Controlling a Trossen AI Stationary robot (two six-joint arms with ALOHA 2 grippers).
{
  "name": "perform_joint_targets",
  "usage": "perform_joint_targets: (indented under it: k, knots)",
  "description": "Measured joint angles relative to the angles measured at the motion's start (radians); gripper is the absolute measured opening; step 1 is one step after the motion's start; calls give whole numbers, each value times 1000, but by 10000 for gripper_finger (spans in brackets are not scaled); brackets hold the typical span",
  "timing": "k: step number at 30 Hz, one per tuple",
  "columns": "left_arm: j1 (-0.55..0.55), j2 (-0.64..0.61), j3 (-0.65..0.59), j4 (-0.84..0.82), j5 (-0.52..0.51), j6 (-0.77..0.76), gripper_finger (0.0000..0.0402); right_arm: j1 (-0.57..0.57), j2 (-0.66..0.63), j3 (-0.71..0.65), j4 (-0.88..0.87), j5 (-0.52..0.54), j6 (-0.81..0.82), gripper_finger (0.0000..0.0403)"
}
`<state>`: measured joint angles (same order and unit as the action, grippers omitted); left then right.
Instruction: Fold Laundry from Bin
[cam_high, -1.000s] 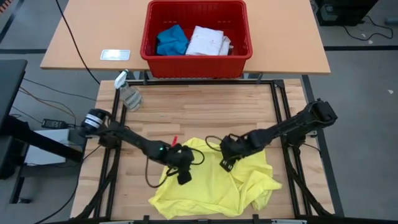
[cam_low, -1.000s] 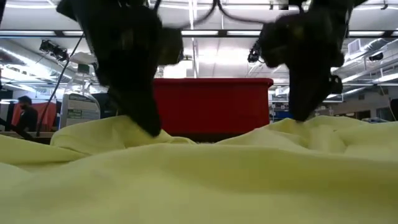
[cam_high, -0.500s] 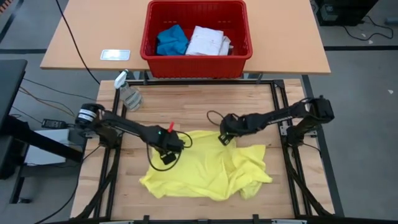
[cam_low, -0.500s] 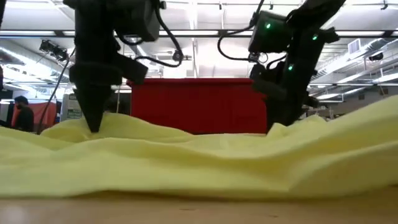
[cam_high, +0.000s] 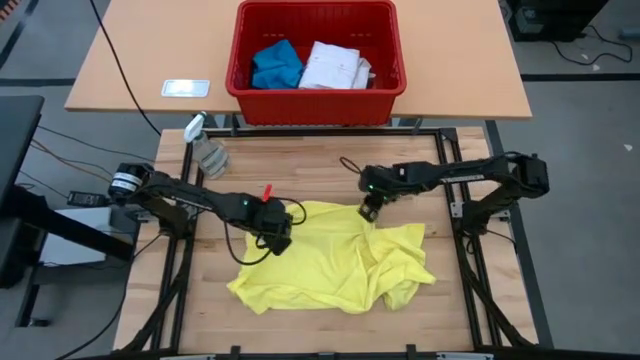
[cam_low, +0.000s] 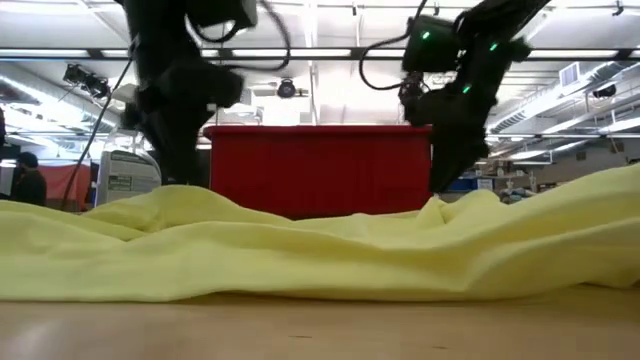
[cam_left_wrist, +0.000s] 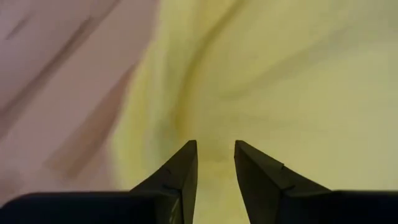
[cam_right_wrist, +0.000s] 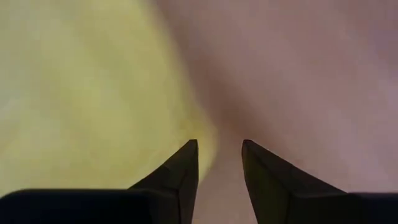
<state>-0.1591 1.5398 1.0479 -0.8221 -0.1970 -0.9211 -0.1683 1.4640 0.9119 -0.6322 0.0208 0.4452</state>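
The bright yellow T-shirt (cam_high: 335, 260) lies crumpled on the wooden table, its wide underside on the boards. My left gripper (cam_high: 278, 240) is part open above its left part. My right gripper (cam_high: 368, 210) is part open above its far edge. In the low view the shirt (cam_low: 320, 260) fills the foreground and rises slightly under both grippers. The red bin (cam_high: 315, 60) stands on the tan table beyond. It holds a blue piece (cam_high: 275, 65) and a white shirt (cam_high: 335, 65). The dark grey piece is out of view. My left gripper hovers over the yellow T-shirt (cam_left_wrist: 214, 134) with nothing between its two fingers, coming from above and slanting down. The cloth there lies slack on the table. My right gripper hovers over the shirt's far edge (cam_right_wrist: 202, 146) with nothing between its two fingers. That edge forms a small peak (cam_low: 435, 205) under the fingers; the rest lies on the table.
A clear spray bottle (cam_high: 205, 150) lies at the wooden table's far left corner. A small white flat object (cam_high: 185, 88) lies on the tan table left of the bin. Bare boards (cam_high: 320, 165) show between the shirt and the far edge.
Both grippers have gone toward the table's far edge, part open and clear of the shirt. The yellow T-shirt has slid along the table with them, away from the near edge, and now lies lower and flatter.
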Motion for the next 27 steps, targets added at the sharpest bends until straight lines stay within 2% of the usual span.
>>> perform_joint_targets:
  k: [4,7,12,17,21,24,27]
  knots:
    - [-24,6,0,77,0,44,111,81,-72,-38,-143,-72,-30,130]
    - [-31,8,-1,71,1,47,111,139,-139,-92,-188,-119,-42,130]
    - [-34,-8,-1,112,35,34,111,209,-238,-205,-194,-150,81,135]
    - [-16,-13,0,173,40,207,111,297,-266,-310,-151,-195,145,136]
    - [46,-13,0,166,70,308,111,335,-266,-363,-101,-173,213,131]
    - [101,-13,0,167,98,371,111,337,-266,-359,-128,-157,245,107]
    - [155,-13,0,167,150,399,111,328,-270,-312,-151,-154,251,37]
